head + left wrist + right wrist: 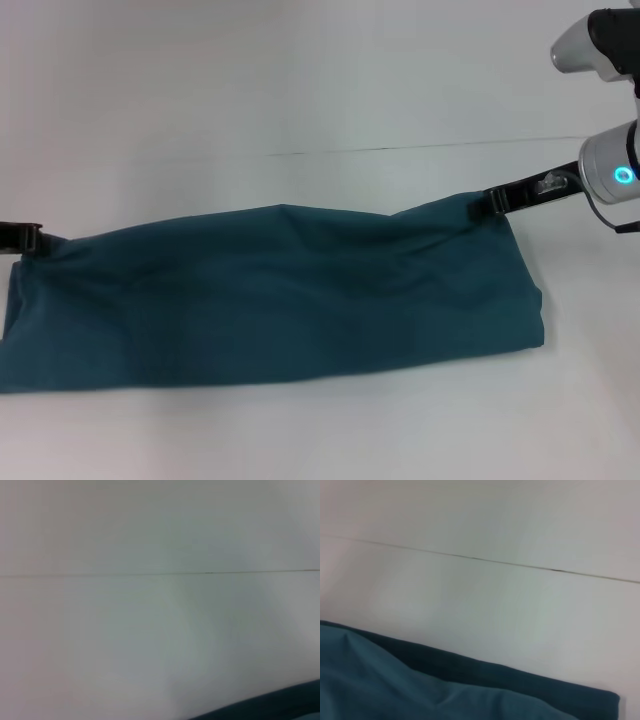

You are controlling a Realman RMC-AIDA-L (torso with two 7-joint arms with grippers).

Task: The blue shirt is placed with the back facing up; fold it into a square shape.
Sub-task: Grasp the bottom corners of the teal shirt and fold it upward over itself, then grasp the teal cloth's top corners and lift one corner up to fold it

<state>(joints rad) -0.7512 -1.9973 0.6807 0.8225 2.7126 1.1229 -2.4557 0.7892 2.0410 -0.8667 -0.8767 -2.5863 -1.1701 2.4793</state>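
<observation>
The blue shirt (280,300) lies across the white table as one long, wide band with its plain side up. Its far edge rises a little at both ends. At the far-left corner my left gripper (38,240) pinches the cloth, only its dark tip showing at the picture's edge. At the far-right corner my right gripper (478,208) is closed on the raised cloth. The right wrist view shows the shirt's edge (395,685) with bare table beyond it. In the left wrist view only a dark sliver of the shirt (280,705) shows.
A thin seam (420,147) runs across the white table (300,80) behind the shirt. My right arm's silver body with a blue ring light (612,170) hangs over the far right. Bare table surrounds the shirt in front and behind.
</observation>
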